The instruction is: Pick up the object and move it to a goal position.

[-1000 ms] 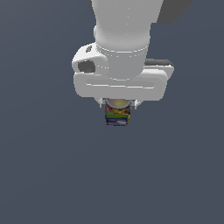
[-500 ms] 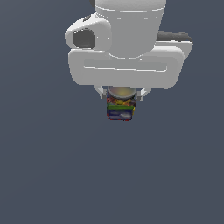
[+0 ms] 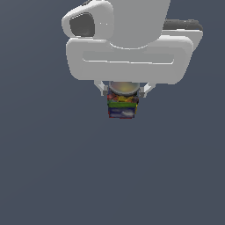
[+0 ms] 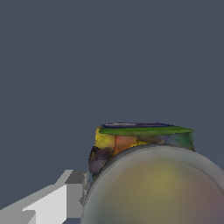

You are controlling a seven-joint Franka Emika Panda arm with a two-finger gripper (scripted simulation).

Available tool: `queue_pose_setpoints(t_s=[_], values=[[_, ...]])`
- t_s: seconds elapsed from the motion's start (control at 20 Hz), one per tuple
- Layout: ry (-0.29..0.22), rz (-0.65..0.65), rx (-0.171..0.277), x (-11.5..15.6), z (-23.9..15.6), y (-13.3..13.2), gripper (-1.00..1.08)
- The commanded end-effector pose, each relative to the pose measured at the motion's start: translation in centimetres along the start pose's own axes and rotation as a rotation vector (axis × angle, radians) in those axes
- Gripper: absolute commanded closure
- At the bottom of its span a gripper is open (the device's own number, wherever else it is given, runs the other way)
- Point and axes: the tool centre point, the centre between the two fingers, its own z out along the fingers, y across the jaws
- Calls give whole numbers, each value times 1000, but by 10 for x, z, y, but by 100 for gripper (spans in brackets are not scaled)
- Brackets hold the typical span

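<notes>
The object, a small squat can [image 3: 123,105] with a pale round top and a green, yellow, red and blue label, sits just under the white gripper [image 3: 124,93] in the exterior view. The two fingertips [image 3: 102,88] flank the can's top on both sides and the jaws are shut on it. The wide white hand hides the upper part of the can. In the wrist view the can [image 4: 131,140] fills the lower middle, its pale top very close to the lens, with one white finger [image 4: 52,201] beside it.
A plain dark grey surface [image 3: 44,176] lies all around. No other objects, containers or edges show in either view.
The white hand has grown larger in the exterior view and come toward the camera. The can has moved with it, staying between the fingers.
</notes>
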Motion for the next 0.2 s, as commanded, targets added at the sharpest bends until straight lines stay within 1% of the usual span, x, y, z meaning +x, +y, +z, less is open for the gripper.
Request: queue_pose_setpoints(t_s=[0.0,0.15], values=[[4,0,0,0,-4,0,108],[4,0,0,1,-5,0,108]])
